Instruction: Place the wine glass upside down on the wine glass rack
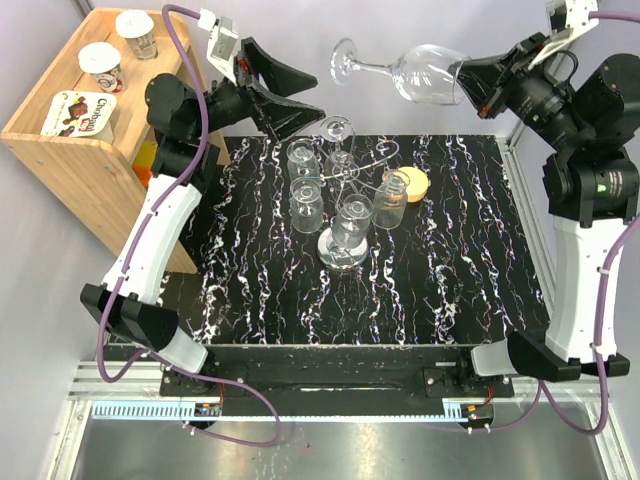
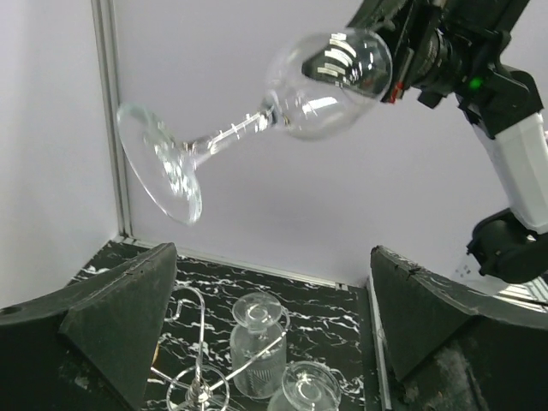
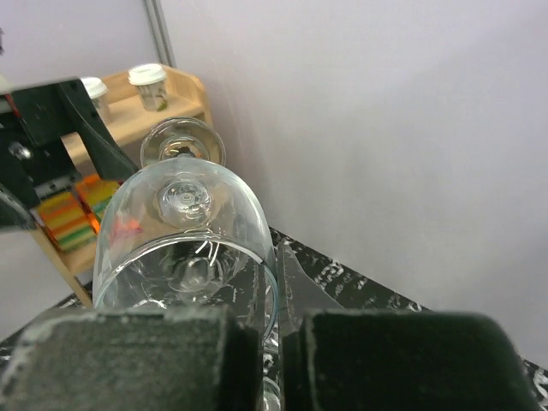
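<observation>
The wine glass (image 1: 425, 72) lies almost level in the air over the table's back edge, foot to the left. My right gripper (image 1: 468, 80) is shut on its rim, one finger inside the bowl (image 3: 184, 240) and one outside. The wine glass rack (image 1: 372, 165) stands mid-table on its round mirror base, with several glasses hanging upside down from its curled arms. My left gripper (image 1: 310, 95) is open and holds nothing, back left of the rack and just below the glass's foot. In the left wrist view the glass (image 2: 330, 81) hangs above the rack's wires (image 2: 199, 342).
A wooden shelf (image 1: 90, 150) with yogurt cups (image 1: 100, 65) stands at the far left beside the left arm. A round yellow object (image 1: 415, 183) lies behind the rack's right-hand glass. The black marbled table top (image 1: 450, 260) ends at a metal rail on the right.
</observation>
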